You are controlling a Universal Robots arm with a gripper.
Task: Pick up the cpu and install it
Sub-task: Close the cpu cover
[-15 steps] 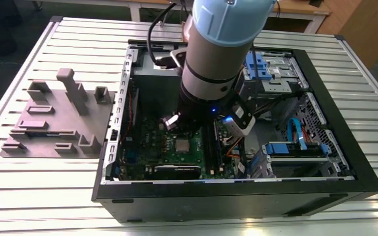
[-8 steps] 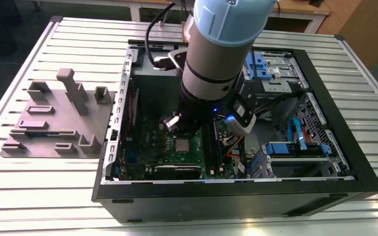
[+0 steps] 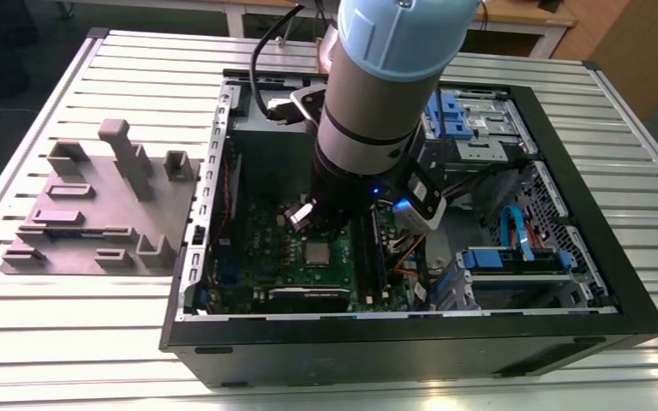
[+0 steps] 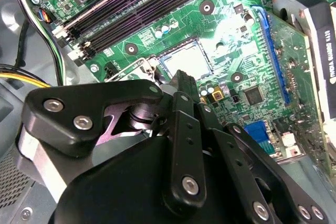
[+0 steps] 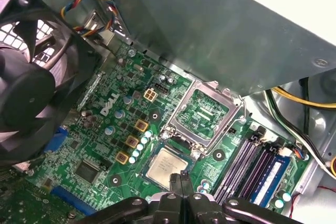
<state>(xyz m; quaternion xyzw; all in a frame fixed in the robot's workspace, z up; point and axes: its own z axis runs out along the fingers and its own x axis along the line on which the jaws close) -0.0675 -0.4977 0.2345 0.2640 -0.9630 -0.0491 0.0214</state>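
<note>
The cpu lies flat in the socket of the board, just past the tips of the gripper, whose fingers are pressed together and hold nothing. The socket's frame stands hinged up beyond the chip, leaving the seat uncovered.

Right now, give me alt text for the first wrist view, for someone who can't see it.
A silver-topped cpu sits in the socket of a green motherboard, the metal socket frame hinged open beside it, with the gripper poised close over the chip's edge. A black fan stands to one side, memory slots to the other, and a grey metal case wall rises behind.
</note>
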